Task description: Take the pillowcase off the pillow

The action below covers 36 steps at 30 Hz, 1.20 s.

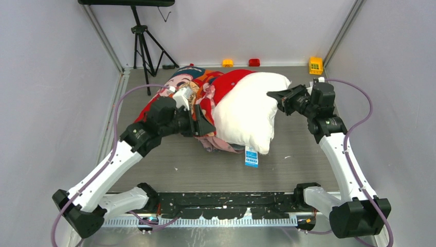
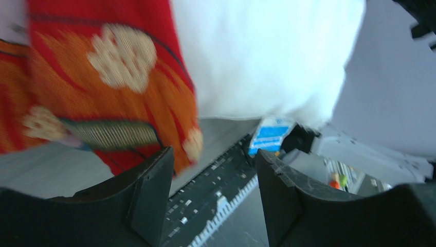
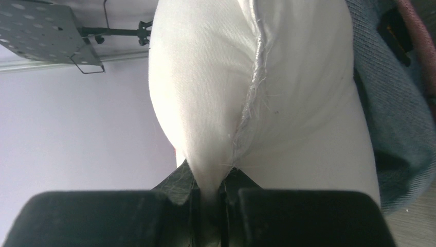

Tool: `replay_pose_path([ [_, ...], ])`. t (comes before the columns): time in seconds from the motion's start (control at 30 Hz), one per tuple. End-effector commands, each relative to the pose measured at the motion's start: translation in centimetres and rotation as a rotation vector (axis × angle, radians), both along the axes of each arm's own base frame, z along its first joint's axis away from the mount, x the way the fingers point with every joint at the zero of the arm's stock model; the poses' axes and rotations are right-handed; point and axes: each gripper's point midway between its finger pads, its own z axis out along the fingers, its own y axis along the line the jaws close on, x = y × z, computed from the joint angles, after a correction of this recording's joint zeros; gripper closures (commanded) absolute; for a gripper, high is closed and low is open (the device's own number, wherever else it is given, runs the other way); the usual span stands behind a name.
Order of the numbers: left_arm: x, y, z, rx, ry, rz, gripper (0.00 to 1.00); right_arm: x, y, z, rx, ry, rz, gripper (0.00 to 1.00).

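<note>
1. The pillow (image 1: 252,110) is being held up by its right end over the middle of the tabletop (image 1: 298,164); most of its white body is being shown bare, and a small blue tag (image 1: 251,157) is hanging off its near end onto the tabletop.
2. The pillowcase (image 1: 198,90) is being seen bunched up against the pillow's left side, red print facing out; a pinkish bit of its inside is poking out at the near edge. How much of the pillow is inside it can't really be told.
3. The left gripper (image 1: 203,126) is being held right at the near edge of the pillowcase; its jaws are standing apart with nothing between them. In the left wrist view, red-and-orange fabric is hanging just ahead of the jaws, with the white pillow beside it.
4. The right gripper (image 1: 275,96) is being held at the pillow's far right edge; its jaws are clamped together on a pinch of white fabric next to a frayed seam.
5. Off in the back, a tripod (image 1: 144,46) is standing in the far left corner; an orange block (image 1: 227,63), a red block (image 1: 254,62) and a yellow block (image 1: 315,65) are sitting along the far edge.
</note>
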Motion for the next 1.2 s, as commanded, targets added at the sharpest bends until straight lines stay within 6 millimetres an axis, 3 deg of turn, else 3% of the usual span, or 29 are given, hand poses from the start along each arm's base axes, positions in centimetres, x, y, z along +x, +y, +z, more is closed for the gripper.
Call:
replay_pose_path([
  [0.0,-2.0,-1.4,-0.1,-0.083,0.050,0.068,0.38,2.4,-0.8,6.2,0.072,-0.187,-0.086,1.00],
  [0.13,-2.9,-2.6,-3.9,-0.084,0.114,0.114,0.38,2.9,-0.4,6.2,0.107,-0.184,-0.083,1.00],
  [0.37,-3.2,-4.0,-7.9,-0.081,0.152,0.153,0.25,2.7,-0.2,7.2,0.112,-0.206,-0.088,1.00],
  [0.5,-1.8,-5.6,-8.2,-0.178,0.105,0.173,0.04,2.5,-0.2,7.3,0.117,-0.207,-0.088,1.00],
  [0.67,1.2,-5.0,-7.8,-0.203,-0.025,0.285,0.02,2.0,-0.1,7.4,0.130,-0.208,-0.083,1.00],
  [0.77,2.8,-4.2,-7.2,-0.187,-0.086,0.334,0.10,1.7,-0.1,7.6,0.131,-0.210,-0.078,1.00],
  [0.87,4.7,-3.3,-7.3,-0.197,-0.090,0.379,0.34,1.4,-0.2,7.8,0.130,-0.213,-0.082,1.00],
  [1.0,7.6,-1.0,-10.4,-0.170,-0.049,0.438,0.50,1.2,-0.1,8.2,0.134,-0.218,-0.080,1.00],
  [1.17,9.8,4.7,-16.9,-0.047,0.040,0.611,0.70,1.3,-1.1,9.8,0.118,-0.222,-0.101,1.00],
])
